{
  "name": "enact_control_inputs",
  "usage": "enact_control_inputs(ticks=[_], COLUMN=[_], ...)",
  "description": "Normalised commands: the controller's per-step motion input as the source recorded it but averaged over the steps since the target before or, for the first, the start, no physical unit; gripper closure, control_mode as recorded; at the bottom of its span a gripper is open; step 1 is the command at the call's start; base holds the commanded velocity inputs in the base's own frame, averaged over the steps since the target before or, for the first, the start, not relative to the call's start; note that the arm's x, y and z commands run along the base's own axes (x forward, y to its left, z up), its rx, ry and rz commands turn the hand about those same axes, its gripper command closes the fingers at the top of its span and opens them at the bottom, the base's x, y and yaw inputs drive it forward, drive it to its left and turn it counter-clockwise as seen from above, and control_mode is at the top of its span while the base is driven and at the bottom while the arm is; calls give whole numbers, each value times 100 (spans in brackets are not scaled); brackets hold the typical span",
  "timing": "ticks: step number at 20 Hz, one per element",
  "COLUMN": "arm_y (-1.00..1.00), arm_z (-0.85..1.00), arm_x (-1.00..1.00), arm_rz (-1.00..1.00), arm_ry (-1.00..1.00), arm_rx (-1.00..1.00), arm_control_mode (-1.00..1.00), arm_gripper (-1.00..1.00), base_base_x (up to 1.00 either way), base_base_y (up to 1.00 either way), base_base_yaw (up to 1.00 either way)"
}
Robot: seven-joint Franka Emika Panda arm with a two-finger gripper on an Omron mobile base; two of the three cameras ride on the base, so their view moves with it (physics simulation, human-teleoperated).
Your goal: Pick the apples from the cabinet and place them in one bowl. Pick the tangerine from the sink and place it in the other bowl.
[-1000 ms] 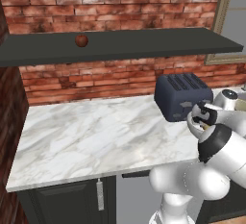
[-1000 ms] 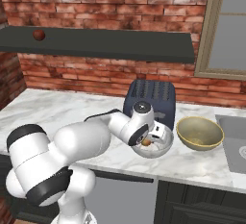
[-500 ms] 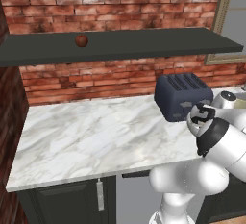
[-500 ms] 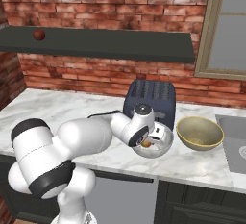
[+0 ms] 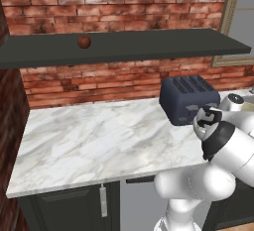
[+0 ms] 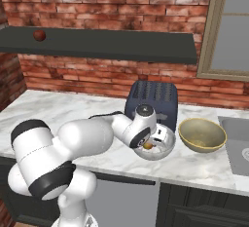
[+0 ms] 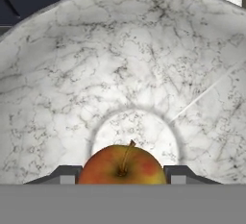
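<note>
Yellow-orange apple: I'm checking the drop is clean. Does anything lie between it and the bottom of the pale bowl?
Nothing visible does. The yellow-orange apple sits between the gripper fingers directly over the pale bowl, whose inside shows bare.

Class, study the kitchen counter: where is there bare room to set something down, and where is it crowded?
Free: the marble counter from the brick side wall to the toaster. Crowded: in front of the toaster, where the gripper holds the yellow-orange apple over the pale bowl, beside the tan bowl and the sink.
</note>
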Motion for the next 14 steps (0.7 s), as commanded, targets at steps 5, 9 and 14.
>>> enact_control_inputs(ticks=[5,9,14], arm_y=[0,0,0], arm_z=[0,14,39], arm_x=[0,-7,-34], arm_rz=[0,0,0], arm_ry=[0,0,0], arm_rx=[0,0,0], arm_control_mode=[-100,-100,-100], arm_gripper=[-100,-100,-100], base_base_x=[0,0,0], base_base_y=[0,0,0], base_base_yaw=[0,0,0])
